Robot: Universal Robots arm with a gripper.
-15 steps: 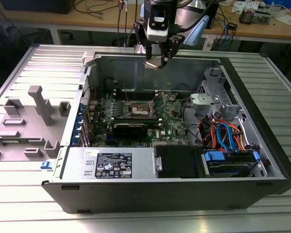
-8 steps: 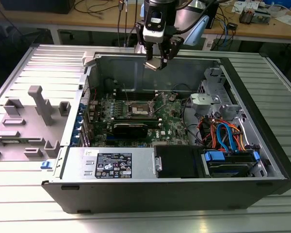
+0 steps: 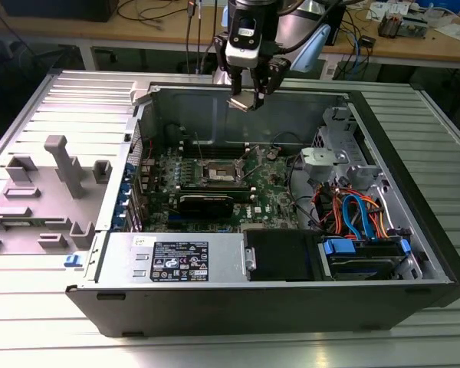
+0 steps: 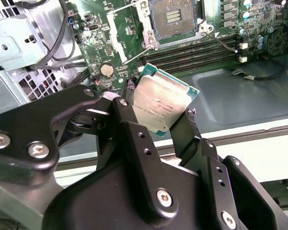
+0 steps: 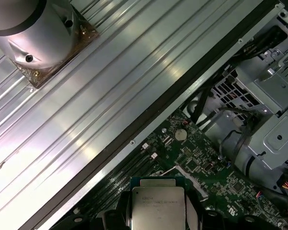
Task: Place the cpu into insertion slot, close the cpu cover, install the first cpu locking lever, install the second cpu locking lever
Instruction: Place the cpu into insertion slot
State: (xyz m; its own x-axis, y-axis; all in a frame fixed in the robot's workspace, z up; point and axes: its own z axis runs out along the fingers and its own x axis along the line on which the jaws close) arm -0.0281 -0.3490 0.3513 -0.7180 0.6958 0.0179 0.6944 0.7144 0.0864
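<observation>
My arm comes down from above at the far side of the open black and grey metal computer case (image 3: 414, 230), wrist pointing downward. My black claw (image 3: 248, 95) hangs over the case's back wall, high above the green circuit board (image 3: 280, 192).

The claw is clamped wide on the small flat square cpu (image 4: 161, 103) with its dull silver-grey metal top. One black finger (image 4: 127, 120) presses one edge and the other presses the opposite edge. The cpu sits tilted between them in the air, touching nothing else. In the first wrist view its metal top (image 5: 157, 208) faces the camera, with the fingers at either side of it.

The insertion slot (image 3: 218, 172), a square dark-centred socket with a silver metal rim, lies on the board well apart from the cpu. In the second wrist view its dark centre (image 4: 175, 18) is bare, with nothing seated in it. A thin silver metal lever (image 4: 134, 55) angles out beside it, and long black memory slots (image 4: 201, 50) run between the socket and the cpu. The case rests on a ribbed aluminium table (image 3: 215, 349).
</observation>
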